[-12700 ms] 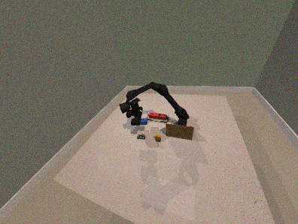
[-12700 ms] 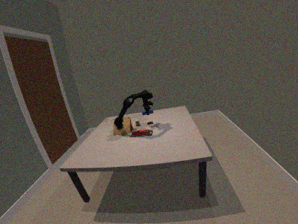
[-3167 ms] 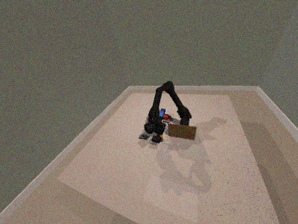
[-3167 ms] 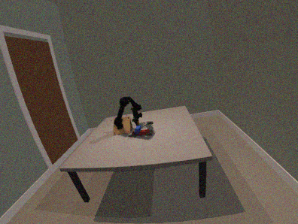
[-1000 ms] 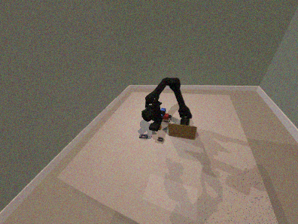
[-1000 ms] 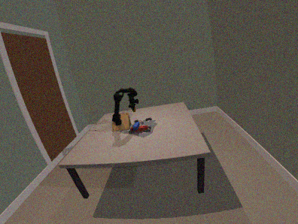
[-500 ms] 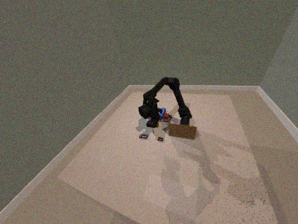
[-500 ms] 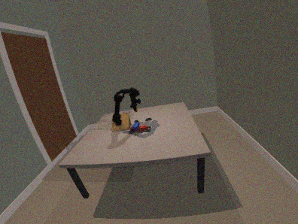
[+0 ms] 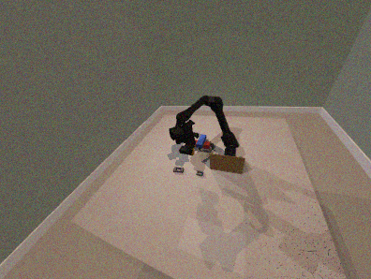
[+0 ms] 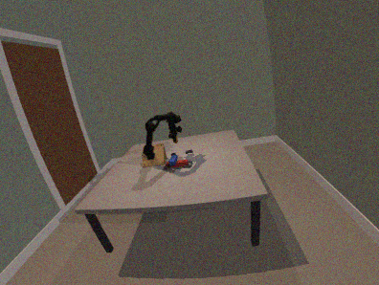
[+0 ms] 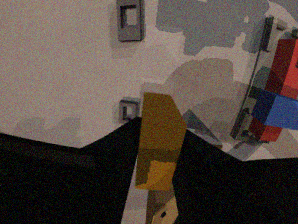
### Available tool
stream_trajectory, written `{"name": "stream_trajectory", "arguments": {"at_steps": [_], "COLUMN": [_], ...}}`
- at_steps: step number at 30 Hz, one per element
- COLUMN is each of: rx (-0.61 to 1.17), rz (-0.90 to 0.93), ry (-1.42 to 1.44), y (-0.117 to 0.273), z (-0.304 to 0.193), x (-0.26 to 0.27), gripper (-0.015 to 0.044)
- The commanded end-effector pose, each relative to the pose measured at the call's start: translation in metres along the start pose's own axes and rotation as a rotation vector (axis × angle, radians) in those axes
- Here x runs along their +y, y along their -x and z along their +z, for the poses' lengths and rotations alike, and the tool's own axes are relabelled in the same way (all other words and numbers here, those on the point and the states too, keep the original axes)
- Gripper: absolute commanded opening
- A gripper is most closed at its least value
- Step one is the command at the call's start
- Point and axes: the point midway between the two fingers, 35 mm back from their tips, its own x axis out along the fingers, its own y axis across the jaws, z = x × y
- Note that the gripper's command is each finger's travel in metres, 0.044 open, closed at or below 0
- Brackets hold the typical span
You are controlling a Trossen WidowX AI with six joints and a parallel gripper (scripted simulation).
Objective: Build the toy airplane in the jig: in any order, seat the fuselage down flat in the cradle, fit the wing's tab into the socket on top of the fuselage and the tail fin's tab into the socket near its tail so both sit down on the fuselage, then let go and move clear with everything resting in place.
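Note:
My gripper is shut on the yellow-orange tail fin and holds it above the table. The red fuselage lies in the dark grey cradle, at the right of the wrist view. The blue wing lies across the top of the fuselage. The gripper is to one side of the fuselage, not over it. Whether the wing's tab is fully down cannot be told, and the tail socket is not made out.
Two small grey holders with square openings, a larger one and a smaller one, stand on the table. An upright wooden board stands near the arm's base. A grey pointed shape shows beside the fin.

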Motion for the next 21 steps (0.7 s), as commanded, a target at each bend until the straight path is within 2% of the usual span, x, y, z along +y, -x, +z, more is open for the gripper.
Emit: {"name": "stream_trajectory", "arguments": {"at_steps": [1, 21], "rx": [-0.002, -0.004], "rz": [0.005, 0.022], "ry": [0.002, -0.005], "y": [0.000, -0.005], "z": [0.007, 0.040], "x": [-0.008, -0.052], "gripper": [0.0000, 0.0000]}}
